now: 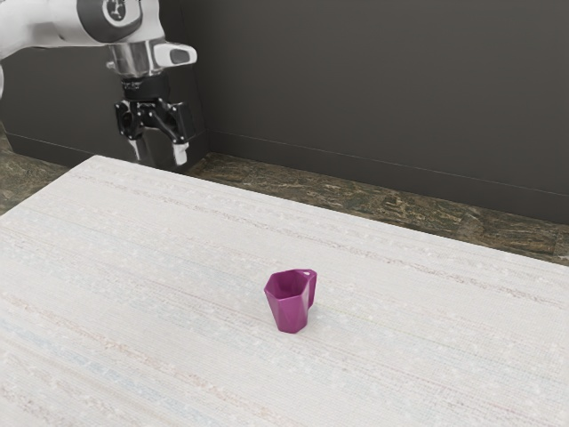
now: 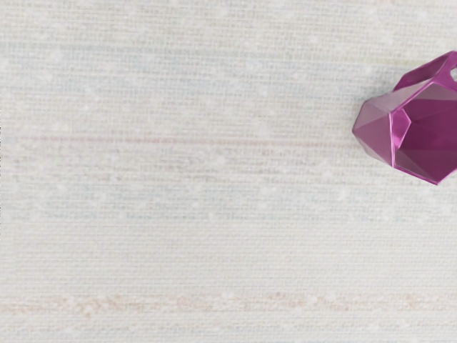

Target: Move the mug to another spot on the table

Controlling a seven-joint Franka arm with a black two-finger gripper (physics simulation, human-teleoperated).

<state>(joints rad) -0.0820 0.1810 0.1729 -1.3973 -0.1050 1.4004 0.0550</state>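
The mug (image 1: pixel 291 301) is standing upright on the surface (image 1: pixel 133 267), near its middle. It is a magenta piece with flat, faceted sides, tapering toward its base. Its mouth is facing up and its handle (image 1: pixel 311 290) is pointing toward the exterior view's right. Nothing is touching it, and it is casting a faint shadow on the pale, streaked cloth-like top around it.

In the wrist view the mug (image 2: pixel 410 121) is showing from above at an angle, with its dark inside visible and the picture's edge cutting part of it off. The bare surface (image 2: pixel 178 179) is spreading out beside it.

The hand (image 1: pixel 158 153) is hanging well apart from the mug, high over the far corner of the surface at the exterior view's upper left. Its fingers (image 1: pixel 180 153) are pointing down and spreading wide, gripping nothing. The white arm (image 1: pixel 53 27) is reaching in above it from the exterior view's left.

Beyond the surface, a brown mottled floor (image 1: pixel 400 206) is running along a dark wall (image 1: pixel 373 80).
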